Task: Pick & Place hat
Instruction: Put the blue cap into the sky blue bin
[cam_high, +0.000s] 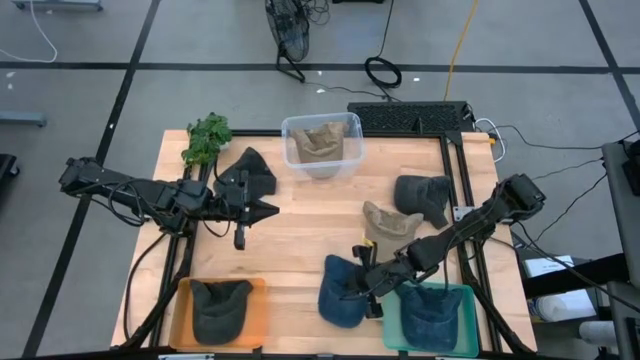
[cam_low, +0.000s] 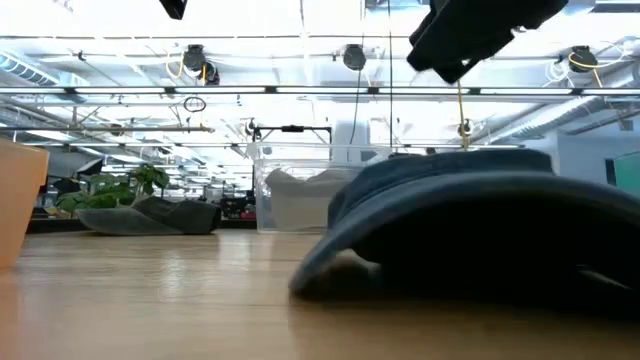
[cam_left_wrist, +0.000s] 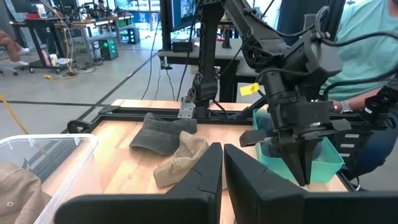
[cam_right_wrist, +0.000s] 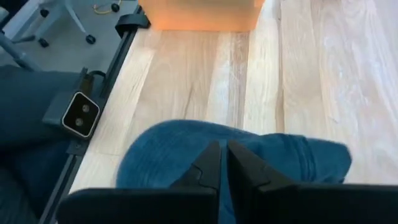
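While the right gripper (cam_high: 357, 279) hangs narrowed to a slit, blue hat (cam_high: 343, 292) directly beneath, teal bin (cam_high: 466, 330) beside.

The left arm reaches in from the table's left edge, its gripper (cam_high: 262, 209) over the middle left of the table, fingers closed together. The right arm stretches from the right edge toward the front, its gripper (cam_high: 352, 292) low near the front edge, fingers closed together.
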